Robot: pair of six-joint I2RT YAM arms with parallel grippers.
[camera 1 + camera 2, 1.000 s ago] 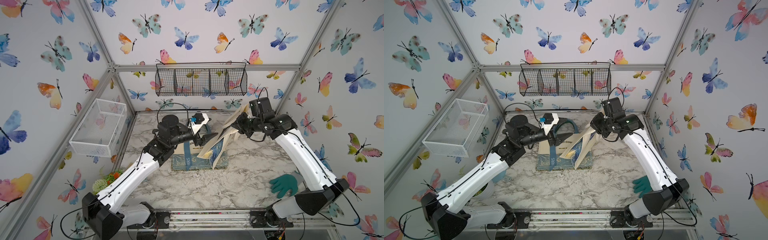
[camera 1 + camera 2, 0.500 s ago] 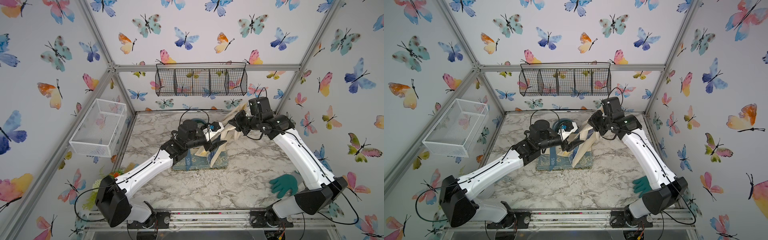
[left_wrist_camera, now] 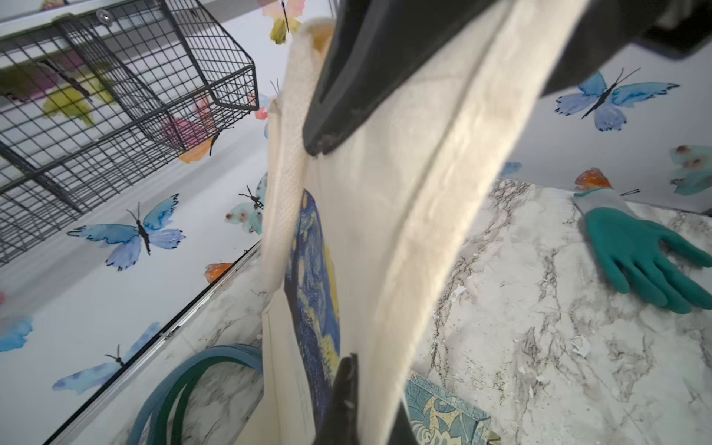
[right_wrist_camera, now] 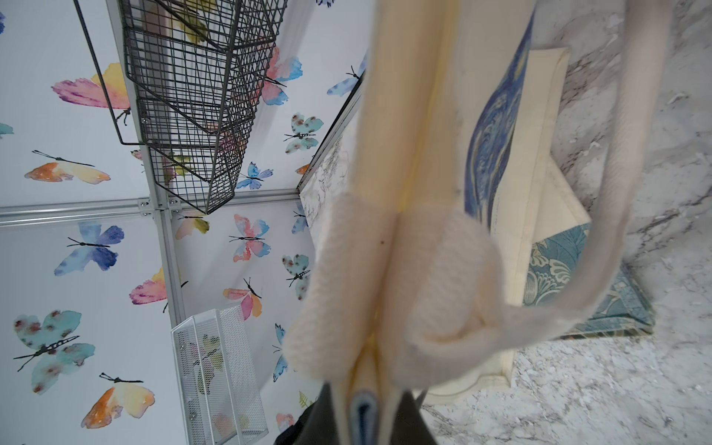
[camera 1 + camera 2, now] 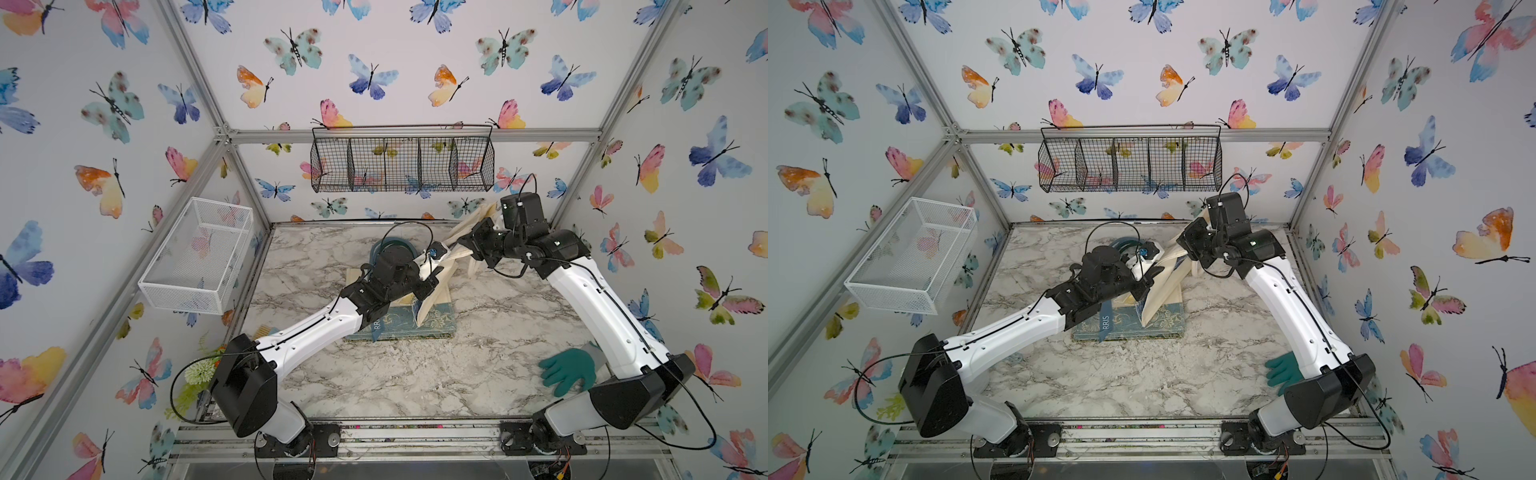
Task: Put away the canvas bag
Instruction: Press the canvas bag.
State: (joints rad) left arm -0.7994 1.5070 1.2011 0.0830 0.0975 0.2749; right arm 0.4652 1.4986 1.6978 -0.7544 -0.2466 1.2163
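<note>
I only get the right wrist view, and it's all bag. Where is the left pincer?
Observer: The left pincer is shut on the bag, low down, above another bag.
Operator: Anything loose that I can't see?
Observer: A green glove lies at the front right.
Operator: And behind the bag?
Observer: A blue strap loop lies near the back wall.

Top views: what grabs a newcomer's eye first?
Both arms meet mid-table over a cream canvas bag with a blue swirl print, lifted above a teal patterned bag. Next: the black wire basket on the back wall and the teal glove beside the right arm's base.
</note>
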